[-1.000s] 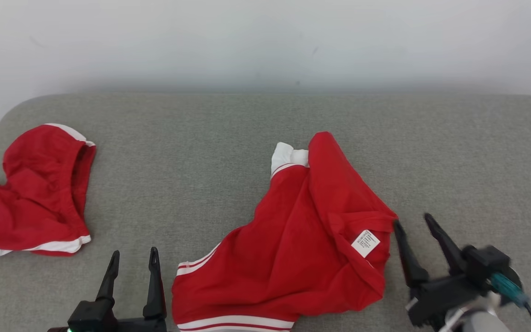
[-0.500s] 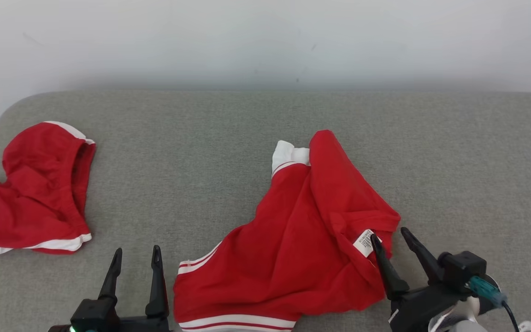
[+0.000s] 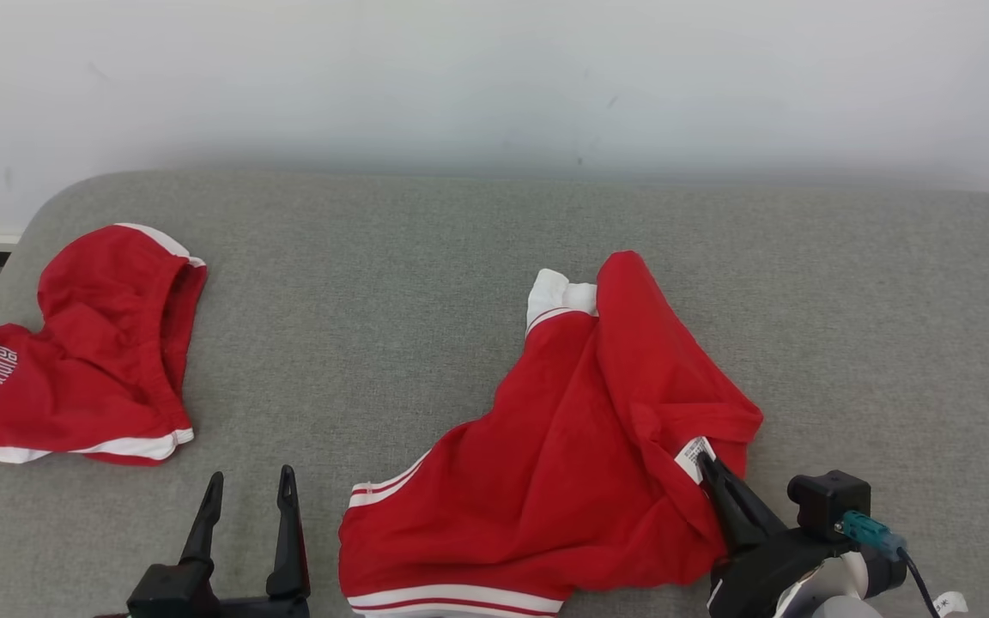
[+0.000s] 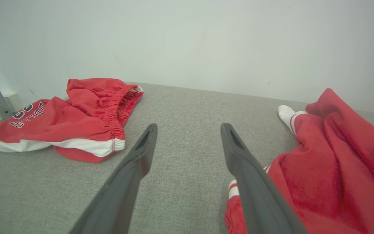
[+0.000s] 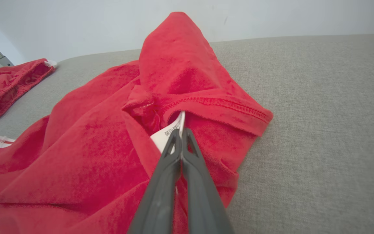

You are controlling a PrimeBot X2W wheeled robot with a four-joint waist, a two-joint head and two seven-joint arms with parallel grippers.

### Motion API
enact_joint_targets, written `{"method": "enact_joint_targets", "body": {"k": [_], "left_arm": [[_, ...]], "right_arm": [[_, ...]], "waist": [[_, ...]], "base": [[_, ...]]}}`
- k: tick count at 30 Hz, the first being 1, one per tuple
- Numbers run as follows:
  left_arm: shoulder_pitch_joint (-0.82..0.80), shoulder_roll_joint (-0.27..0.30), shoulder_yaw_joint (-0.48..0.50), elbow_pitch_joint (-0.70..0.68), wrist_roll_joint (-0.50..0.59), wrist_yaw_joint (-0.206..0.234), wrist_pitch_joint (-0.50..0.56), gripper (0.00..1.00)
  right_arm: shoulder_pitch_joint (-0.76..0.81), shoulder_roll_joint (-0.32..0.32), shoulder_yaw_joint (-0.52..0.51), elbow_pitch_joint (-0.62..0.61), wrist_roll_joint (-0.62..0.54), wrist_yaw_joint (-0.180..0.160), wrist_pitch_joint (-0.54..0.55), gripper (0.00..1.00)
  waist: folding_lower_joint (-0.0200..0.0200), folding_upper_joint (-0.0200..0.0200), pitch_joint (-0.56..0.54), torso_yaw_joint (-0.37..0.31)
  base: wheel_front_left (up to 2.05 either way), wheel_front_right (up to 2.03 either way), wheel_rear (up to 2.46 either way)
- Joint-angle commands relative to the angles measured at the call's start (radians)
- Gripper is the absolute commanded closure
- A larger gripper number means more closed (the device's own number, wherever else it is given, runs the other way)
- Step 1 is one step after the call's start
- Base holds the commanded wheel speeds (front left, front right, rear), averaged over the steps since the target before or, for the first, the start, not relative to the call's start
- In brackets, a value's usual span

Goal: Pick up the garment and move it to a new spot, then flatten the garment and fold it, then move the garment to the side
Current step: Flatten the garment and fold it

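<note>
Head view places the garment [image 3: 563, 446] on the near right part of a grey fabric surface [image 3: 426, 257], crumpled and lying in soft folds. It is bright red with white trim. A white band with a thin red stripe runs along its near hem [image 3: 452, 599], a short striped edge shows on its left side, and a white cuff [image 3: 559, 296] pokes out at the far end beside a raised red peak. Its long axis runs from the near hem to that far peak, leaning to the right as it goes away.

A small white care label [image 3: 692, 448] sits in a fold on the garment's right side. Its print is too small to read.

The right gripper [image 3: 705, 463] comes in from the near right, and its fingers are clenched together on the garment at that label. In the right wrist view the label's edge stands up between the two closed tips.

The left gripper [image 3: 251, 474] rests near the garment's left, apart from it, with its fingers spread wide and nothing between them.

A second red piece of clothing [image 3: 91, 360] with white edging lies well apart at the far left. It bears the word "BULLS", with two characters beside it that cannot be made out.
</note>
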Motion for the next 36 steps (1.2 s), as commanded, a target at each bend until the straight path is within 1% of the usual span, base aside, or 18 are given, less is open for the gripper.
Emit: {"method": "enact_joint_targets", "body": {"k": [1, 3, 6, 10, 13, 16, 19, 25, 27, 29, 31, 36], "left_arm": [[0.006, -0.001, 0.002, 0.0, -0.007, 0.0, -0.003, 0.0], [0.009, -0.001, 0.005, 0.0, -0.005, 0.0, -0.003, 0.0], [0.015, -0.001, 0.008, -0.002, -0.003, 0.002, -0.003, 0.0], [0.019, -0.001, 0.014, -0.001, -0.007, -0.004, -0.003, 0.0], [0.02, -0.001, 0.009, -0.007, -0.014, -0.001, -0.003, 0.0], [0.013, -0.001, -0.005, -0.012, -0.015, 0.006, -0.003, 0.0], [-0.004, -0.001, -0.017, -0.012, -0.018, 0.01, -0.003, 0.0], [-0.017, -0.001, -0.015, -0.01, -0.01, 0.011, -0.003, 0.0], [-0.017, -0.001, -0.008, -0.007, -0.002, 0.003, -0.003, 0.0], [-0.011, -0.001, -0.001, -0.007, 0.0, 0.003, -0.003, 0.0], [-0.01, -0.001, 0.002, -0.003, -0.002, -0.001, -0.003, 0.0], [-0.003, -0.001, 0.0, -0.003, -0.004, 0.001, -0.003, 0.0]], "right_arm": [[-0.009, -0.002, 0.004, 0.002, 0.01, -0.002, -0.01, 1.0], [-0.01, -0.007, 0.007, 0.004, 0.022, -0.002, -0.034, 1.0], [0.01, -0.023, -0.006, -0.035, 0.033, -0.002, -0.073, 1.0], [0.098, -0.035, -0.085, -0.141, 0.034, -0.002, -0.098, 1.0], [0.195, -0.029, -0.149, -0.238, 0.016, -0.002, -0.103, 1.0], [0.287, 0.001, -0.21, -0.317, 0.021, -0.002, -0.105, 1.0], [0.363, 0.035, -0.257, -0.359, 0.042, -0.002, -0.095, 1.0], [0.447, 0.1, -0.303, -0.382, 0.034, -0.002, -0.074, 1.0], [0.469, 0.118, -0.328, -0.375, 0.018, -0.002, -0.076, 1.0], [0.475, 0.124, -0.336, -0.356, 0.005, -0.002, -0.055, 1.0], [0.467, 0.124, -0.346, -0.348, -0.001, -0.002, -0.046, 0.0], [0.455, 0.114, -0.38, -0.38, -0.021, -0.002, -0.069, 0.0]], "waist": [[0.0, 0.0, -0.001, -0.004], [0.0, 0.0, -0.004, -0.014], [0.0, 0.0, -0.008, -0.033], [0.0, 0.0, -0.008, -0.066], [0.0, 0.0, 0.001, -0.097], [0.0, 0.0, 0.014, -0.124], [0.0, 0.0, 0.027, -0.141], [0.0, 0.0, 0.037, -0.154], [0.0, 0.0, 0.035, -0.155], [0.0, 0.0, 0.033, -0.157], [0.0, 0.0, 0.031, -0.155], [0.0, 0.0, 0.021, -0.146]], "base": [[0.0, 0.0, 0.0], [0.0, 0.0, 0.0], [0.0, 0.0, 0.0], [0.0, 0.0, 0.0], [0.0, 0.0, 0.0], [0.0, 0.0, 0.0], [0.0, 0.0, 0.0], [0.0, 0.0, 0.0], [0.0, 0.0, 0.0], [0.0, 0.0, 0.0], [0.0, 0.0, 0.0], [0.0, 0.0, 0.0]]}}
